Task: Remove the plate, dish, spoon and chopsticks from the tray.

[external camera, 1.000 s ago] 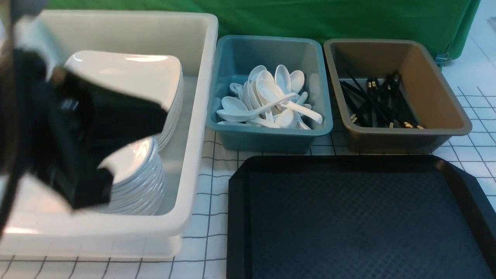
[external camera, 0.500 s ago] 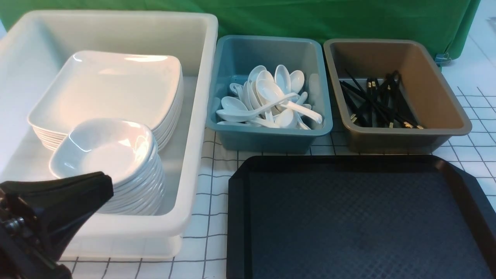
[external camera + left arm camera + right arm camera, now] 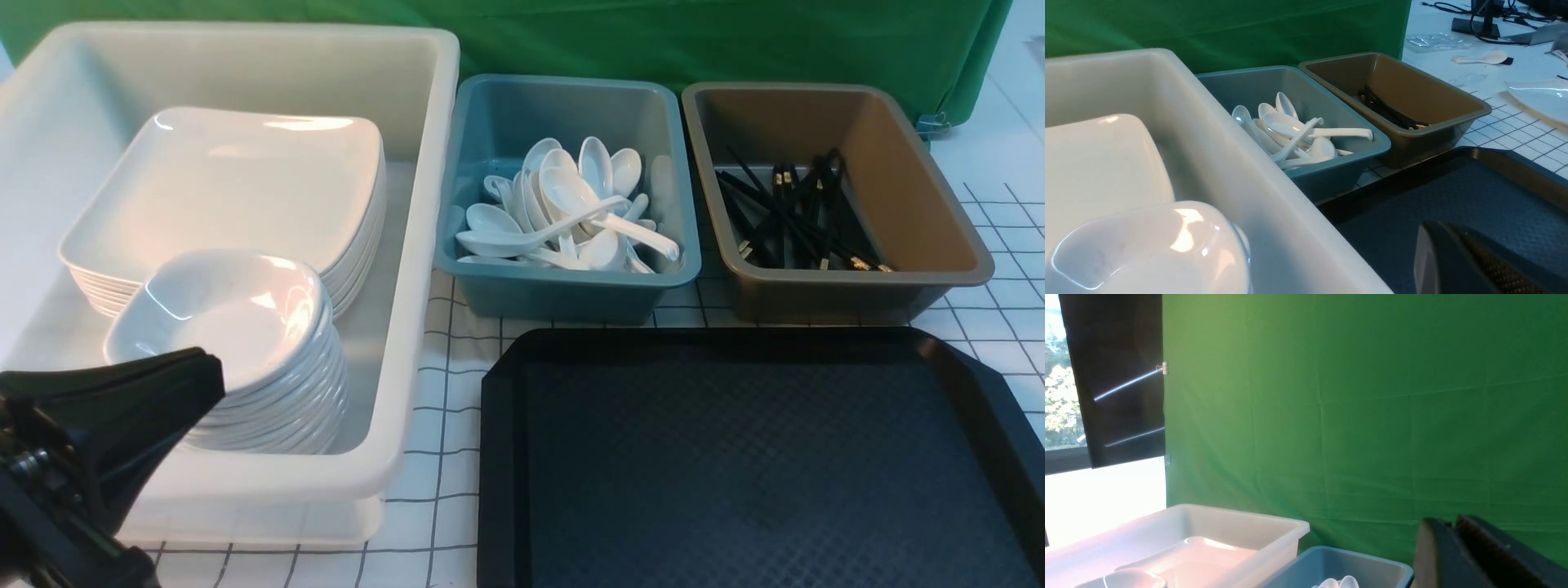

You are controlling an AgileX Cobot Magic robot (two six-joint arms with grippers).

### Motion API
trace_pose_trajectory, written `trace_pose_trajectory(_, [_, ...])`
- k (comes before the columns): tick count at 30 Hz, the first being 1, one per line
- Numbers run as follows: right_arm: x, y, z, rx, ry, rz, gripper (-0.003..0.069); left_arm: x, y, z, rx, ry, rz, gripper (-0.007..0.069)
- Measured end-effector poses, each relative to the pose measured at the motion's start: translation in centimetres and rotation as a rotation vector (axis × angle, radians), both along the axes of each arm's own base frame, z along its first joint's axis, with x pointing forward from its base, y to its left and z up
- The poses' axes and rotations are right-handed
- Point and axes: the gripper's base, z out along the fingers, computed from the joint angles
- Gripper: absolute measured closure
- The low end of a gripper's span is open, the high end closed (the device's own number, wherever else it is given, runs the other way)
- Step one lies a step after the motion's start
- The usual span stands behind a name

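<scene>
**Black tray bare, tableware sorted into three bins**

Black and diamond-textured, the tray (image 3: 759, 465) lies empty at the near right of the front view on a white counter (image 3: 445, 425) ruled with a dark grid. To its left a white bin (image 3: 408, 269) holds a stack of plates (image 3: 245, 180) and, nearer, a stack of small dishes (image 3: 237, 327). A teal bin (image 3: 571, 278) holds the spoons (image 3: 563, 212); a brown bin (image 3: 898, 188) holds the chopsticks (image 3: 792, 216). A green cloth (image 3: 653, 41) hangs behind. A second ago the left gripper (image 3: 175, 384) was a blur over the plates; half a second ago it sat low at the near left, and now it still sits there, jaws clenched on nothing.

The left wrist view shows the same row of bins, the tray's far corner (image 3: 1453, 192), and one dark finger (image 3: 1457, 261) of the gripper. Beyond the brown bin (image 3: 1412, 118), a loose spoon (image 3: 1482, 58), a plate edge (image 3: 1539, 96) and cables (image 3: 1486, 20) lie on the counter.

The right wrist view faces the green cloth (image 3: 1372, 416), with a dark curtain (image 3: 1114, 375) and a bright window (image 3: 1061, 396) beside it. The right gripper (image 3: 1453, 539) shows its jaws close together with a thin gap, empty; I cannot tell whether they are released or clenched.
</scene>
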Motion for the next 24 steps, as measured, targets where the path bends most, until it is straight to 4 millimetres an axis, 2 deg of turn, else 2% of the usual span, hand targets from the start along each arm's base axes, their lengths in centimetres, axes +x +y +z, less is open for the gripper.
trace_pose_trajectory(18, [0.0,0.0,-0.1,-0.002,0.003,-0.001,0.0526,-0.1,0.2,0.0,0.051,-0.036,0.005,0.0625])
trace_pose_trajectory(21, [0.0,0.0,-0.1,-0.002,0.003,-0.001,0.0518,-0.7,0.7,0.0,0.035,-0.059,0.026,0.0625])
trace_pose_trajectory(24, [0.0,0.0,-0.1,-0.001,0.004,-0.001,0.0510,-1.7,2.2,-0.5,-0.042,-0.109,0.138,0.0624])
